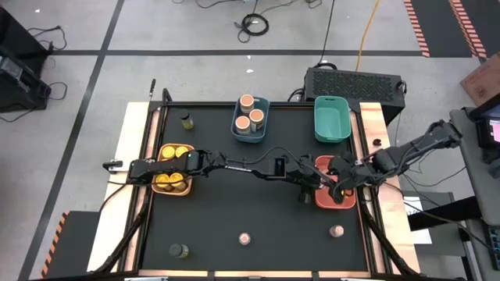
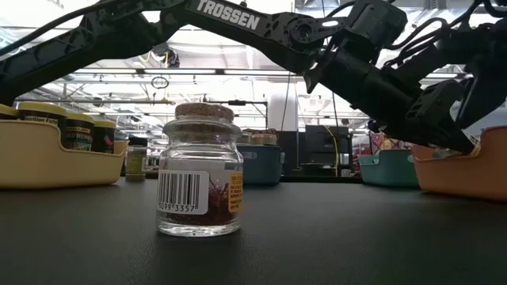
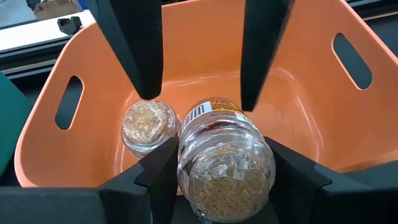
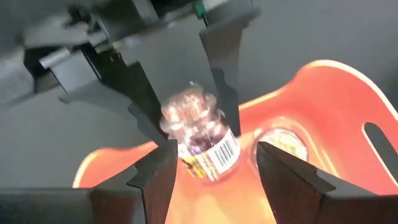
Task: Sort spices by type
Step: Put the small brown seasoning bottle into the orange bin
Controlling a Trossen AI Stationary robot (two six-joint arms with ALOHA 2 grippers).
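Three loose jars (image 1: 244, 238) stand along the table's (image 1: 258, 211) near edge. Farther back, over the red bin (image 3: 298, 81) at the right edge, the left claw (image 3: 225, 168) is clamped on a tilted jar (image 4: 202, 134) above its twin (image 3: 146, 124). The right claw (image 4: 216, 155) straddles that jar, fingers apart. It looks like a drop-off or handover, so next one claw must release low and cleanly.

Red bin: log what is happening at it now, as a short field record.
bin: red bin, right side of table
inside: standing jar, cork-topped, upright
left gripper: shut on held jar, tilted above the bin
right gripper: open, fingers either side of held jar
held jar in bin: not yet
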